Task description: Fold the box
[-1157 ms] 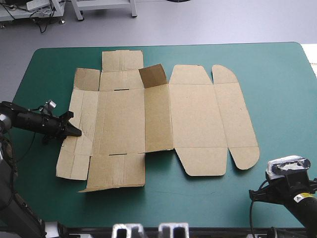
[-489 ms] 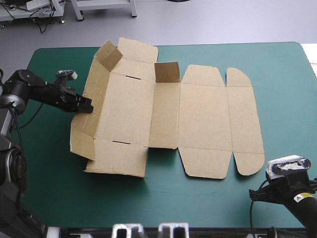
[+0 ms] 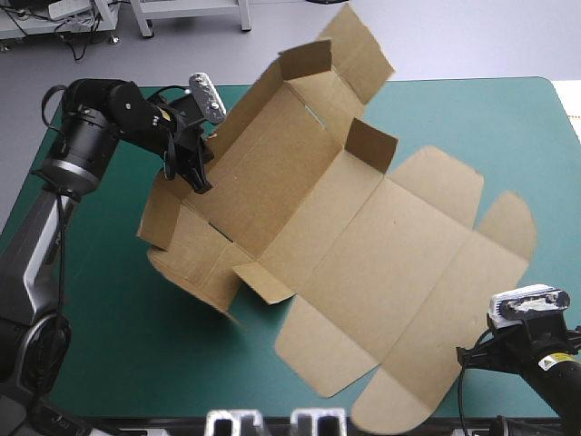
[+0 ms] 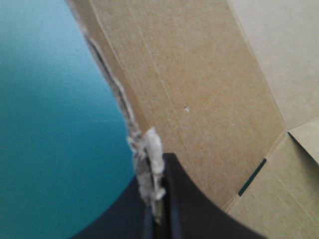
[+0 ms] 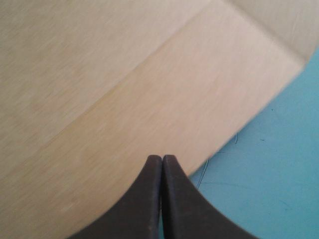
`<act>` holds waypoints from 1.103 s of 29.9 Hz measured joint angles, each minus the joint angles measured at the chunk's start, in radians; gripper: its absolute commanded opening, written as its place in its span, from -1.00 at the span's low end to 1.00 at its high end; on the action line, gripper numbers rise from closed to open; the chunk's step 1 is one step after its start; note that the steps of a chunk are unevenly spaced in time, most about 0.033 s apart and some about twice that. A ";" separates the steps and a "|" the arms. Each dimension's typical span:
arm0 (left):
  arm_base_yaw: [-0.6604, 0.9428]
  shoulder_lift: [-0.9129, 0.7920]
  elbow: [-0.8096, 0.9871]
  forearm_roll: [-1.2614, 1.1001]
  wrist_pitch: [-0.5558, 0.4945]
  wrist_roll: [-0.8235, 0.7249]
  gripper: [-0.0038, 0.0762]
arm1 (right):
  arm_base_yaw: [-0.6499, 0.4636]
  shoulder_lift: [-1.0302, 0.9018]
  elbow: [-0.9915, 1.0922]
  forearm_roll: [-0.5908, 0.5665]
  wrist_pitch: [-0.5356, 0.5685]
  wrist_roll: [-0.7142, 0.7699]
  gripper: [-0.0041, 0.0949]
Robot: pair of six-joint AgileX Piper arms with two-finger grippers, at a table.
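The brown box [image 3: 300,200] is a cut sheet tilted up on its left side, its left wall and end flaps raised. Its lid panels lie spread toward the table's front right. My left gripper [image 3: 200,177] is above the table's left half, shut on the torn edge of the box's left wall [image 4: 199,89]. In the left wrist view the black fingers [image 4: 179,199] pinch that edge, and my left gripper [image 4: 157,204] hides the contact. My right gripper [image 5: 162,162] is shut and empty at the front right corner. The box's lid flap [image 5: 99,99] lies just ahead of it.
Bare teal-green cover [image 3: 100,318] shows at the front left and along the far right [image 3: 508,136]. The box's far flaps reach past the table's far edge. The right arm [image 3: 531,341] stands beside the box's front right flap.
My left gripper has risen and swung toward the far side with the box's left wall. The whole sheet has turned and slid, its lid flaps now reaching the front right. The right arm has not moved.
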 measured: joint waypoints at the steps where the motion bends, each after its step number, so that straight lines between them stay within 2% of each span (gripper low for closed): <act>1: -0.036 0.000 -0.008 0.044 0.001 0.005 -0.93 | 0.000 0.000 0.000 0.000 0.000 0.000 -0.97; 11: -0.265 0.000 -0.010 0.286 -0.153 0.169 -0.93 | 0.000 0.000 0.000 0.009 0.000 0.000 -0.97; 17: -0.394 0.000 -0.010 0.407 -0.270 0.192 -0.93 | 0.000 0.000 0.000 0.026 0.000 0.003 -0.96; 25: -0.455 0.000 -0.008 0.484 -0.353 0.115 -0.93 | 0.000 0.000 0.000 0.027 0.024 0.003 -0.96; 33: -0.455 0.000 0.041 0.642 -0.428 -0.084 -0.93 | 0.000 0.000 -0.090 0.027 0.110 0.003 -0.96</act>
